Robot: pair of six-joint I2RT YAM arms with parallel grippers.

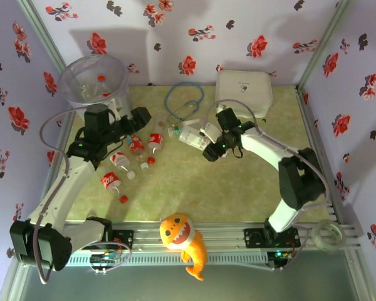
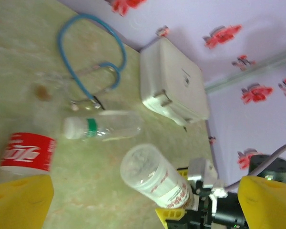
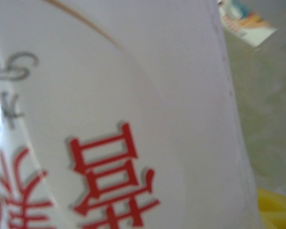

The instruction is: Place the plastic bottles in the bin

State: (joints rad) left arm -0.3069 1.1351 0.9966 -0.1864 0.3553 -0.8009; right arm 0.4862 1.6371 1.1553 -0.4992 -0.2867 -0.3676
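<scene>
Arms first: left arm runs up from its base, elbow bent, left claw (image 1: 141, 119) high over the worktop (image 1: 238, 188), yellow fingers (image 2: 19, 202) spread wide w/ nothing btwn them. Right arm folds at the elbow and stretches inward. Right claw (image 1: 208, 141) is clamped on a white-label bottle (image 1: 191, 133), which is tilted, round base twd the left claw.

Bin (image 1: 93, 81) stands behind the left claw and off to its left; contents hazy through the wall, a red cap at least. Red-label bottles (image 1: 138, 145) lie scattered just on the near side of the left claw. A green-banded bottle (image 2: 102, 126) lies flat btwn the two claws.

Hard to read: right wrist cam is jammed against the label, so it's blurred red characters plus a sliver of yellow finger (image 3: 276, 210). Can't tell if the held bottle is clear of the worktop.

Left wrist cam catches that bottle's base end-on, w/ white case (image 2: 171, 81) and blue cable (image 2: 90, 52) beyond it. Top cam gives the bin and both arms whole.
</scene>
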